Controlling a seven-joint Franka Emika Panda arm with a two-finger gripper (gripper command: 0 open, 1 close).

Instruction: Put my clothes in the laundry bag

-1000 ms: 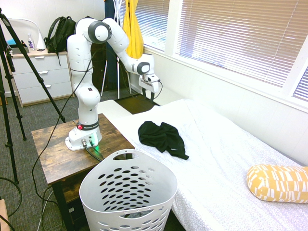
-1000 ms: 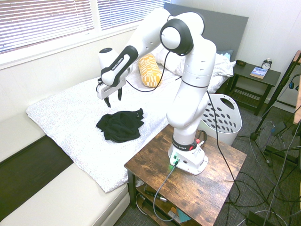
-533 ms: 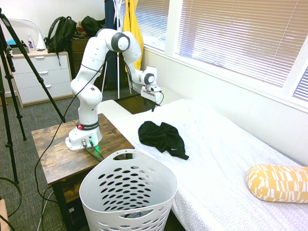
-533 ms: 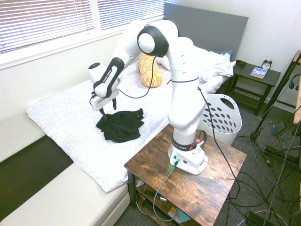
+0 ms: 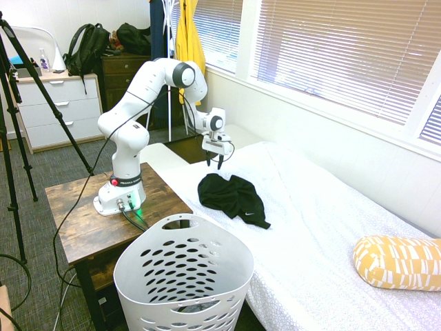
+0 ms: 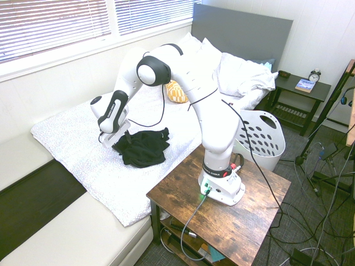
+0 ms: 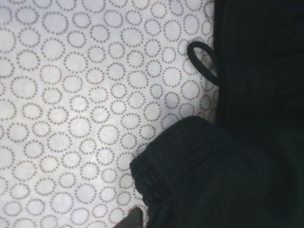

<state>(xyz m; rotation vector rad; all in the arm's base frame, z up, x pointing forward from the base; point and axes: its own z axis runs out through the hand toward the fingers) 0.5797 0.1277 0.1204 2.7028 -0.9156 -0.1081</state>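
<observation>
The clothes [image 5: 233,196], a crumpled black garment with a small white swoosh, lie on the white dotted bedsheet [image 5: 310,227]. My gripper [image 5: 214,163] hangs open just above the garment's edge nearest the foot of the bed, with nothing between its fingers. From the other side, the gripper [image 6: 123,139] is low over the clothes [image 6: 145,149]. The wrist view shows the clothes [image 7: 237,166] close up, with a ribbed hem and a small loop, on the sheet [image 7: 71,95]. The laundry bag [image 5: 138,258], a white holed basket, stands on the floor beside the bed and is also visible as the laundry bag [image 6: 265,145].
A wooden side table [image 5: 76,221] bears the arm's base, between the basket and the bed's foot. A yellow patterned pillow [image 5: 396,261] lies further up the bed. A yellow garment [image 5: 189,41] hangs by the window; a black backpack [image 5: 86,48] sits on a dresser [image 5: 55,110].
The arm has reached down and forward, bringing the open gripper from high above the bed to just over the garment's edge. The clothes have not moved.
</observation>
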